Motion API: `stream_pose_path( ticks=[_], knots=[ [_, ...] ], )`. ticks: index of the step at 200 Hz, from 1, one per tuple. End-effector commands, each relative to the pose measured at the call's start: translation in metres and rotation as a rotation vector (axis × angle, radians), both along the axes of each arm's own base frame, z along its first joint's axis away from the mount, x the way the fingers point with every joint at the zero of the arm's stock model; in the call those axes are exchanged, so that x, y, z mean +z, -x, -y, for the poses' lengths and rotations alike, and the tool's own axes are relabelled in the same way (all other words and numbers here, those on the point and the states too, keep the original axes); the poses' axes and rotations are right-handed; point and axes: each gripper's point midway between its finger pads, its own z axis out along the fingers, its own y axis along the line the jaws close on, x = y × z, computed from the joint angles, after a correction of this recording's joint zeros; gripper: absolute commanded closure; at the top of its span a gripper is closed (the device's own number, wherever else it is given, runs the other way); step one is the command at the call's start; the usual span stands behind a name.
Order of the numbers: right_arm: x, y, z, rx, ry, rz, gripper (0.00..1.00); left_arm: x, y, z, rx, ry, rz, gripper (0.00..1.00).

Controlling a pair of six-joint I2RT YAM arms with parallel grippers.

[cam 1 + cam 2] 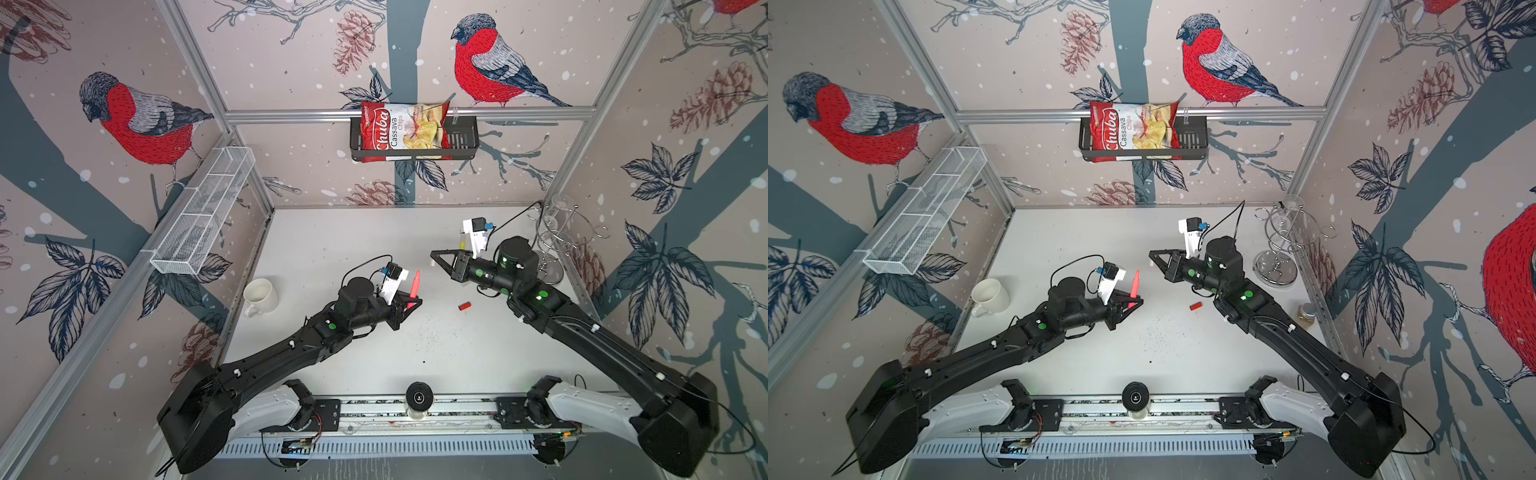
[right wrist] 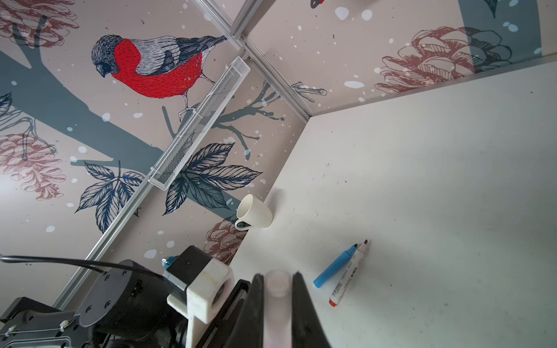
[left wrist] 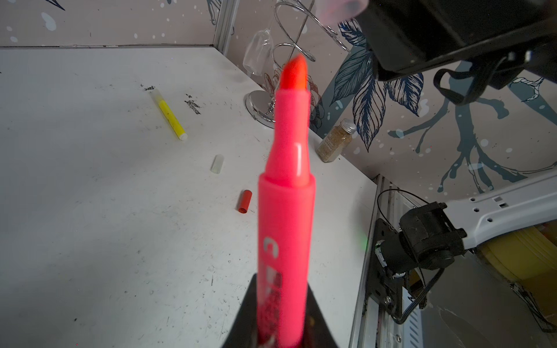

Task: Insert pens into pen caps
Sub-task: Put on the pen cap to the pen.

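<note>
Held neon pink pen (image 3: 286, 211) by lower barrel in left jaws, translucent cap (image 2: 277, 284) in right jaws. Judged light, stiff, slick; best gripped clear of tip.

The neon pink plastic marker pen (image 3: 286, 211) is smooth and glossy. The white surface (image 3: 90, 211) is matt, scuffed and speckled with dark marks. The pale translucent plastic cap (image 2: 277, 284) looks cloudy. The short red plastic cap (image 3: 244, 201) is satiny. The spiral chrome wire stand (image 1: 1276, 268) gleams like polished metal.
</note>
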Motion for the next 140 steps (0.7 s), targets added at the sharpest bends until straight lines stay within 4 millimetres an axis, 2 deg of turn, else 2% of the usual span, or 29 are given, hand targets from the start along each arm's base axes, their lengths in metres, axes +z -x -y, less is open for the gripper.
stream_pose_path(
  ticks=[1, 140],
  knots=[
    [0.013, 0.001, -0.005, 0.018, -0.028, 0.068, 0.99, 0.014, 0.002, 0.005, -0.030, 0.040, 0.036, 1.00],
    [0.010, 0.008, -0.023, 0.061, -0.050, 0.070, 0.99, 0.020, 0.004, 0.010, -0.048, 0.069, 0.034, 1.00]
  ],
)
